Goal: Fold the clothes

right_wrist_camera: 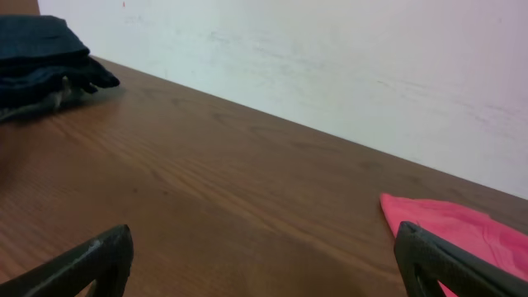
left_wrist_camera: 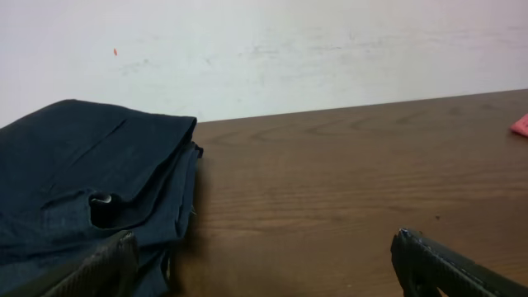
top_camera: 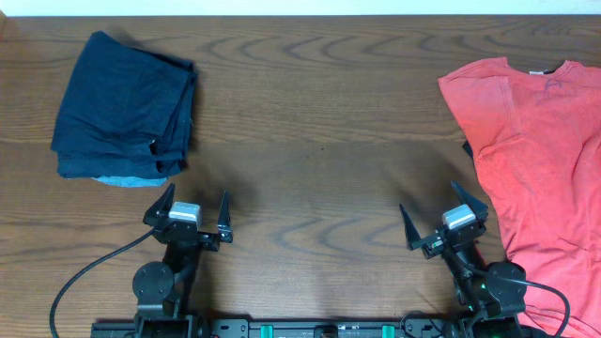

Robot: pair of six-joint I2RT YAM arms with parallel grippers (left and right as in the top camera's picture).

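Note:
A red T-shirt (top_camera: 540, 150) lies spread flat at the right side of the table, running off the right edge; its sleeve shows in the right wrist view (right_wrist_camera: 462, 227). A pile of folded dark navy clothes (top_camera: 122, 103) sits at the far left, also in the left wrist view (left_wrist_camera: 82, 181) and far off in the right wrist view (right_wrist_camera: 41, 58). My left gripper (top_camera: 195, 208) is open and empty near the front edge, just below the navy pile. My right gripper (top_camera: 443, 213) is open and empty just left of the red shirt.
The wooden table (top_camera: 319, 122) spans the view, with a white wall (left_wrist_camera: 289, 49) behind its far edge. A light blue garment edge (top_camera: 122, 180) peeks out under the navy pile. Black cables trail from both grippers at the front edge.

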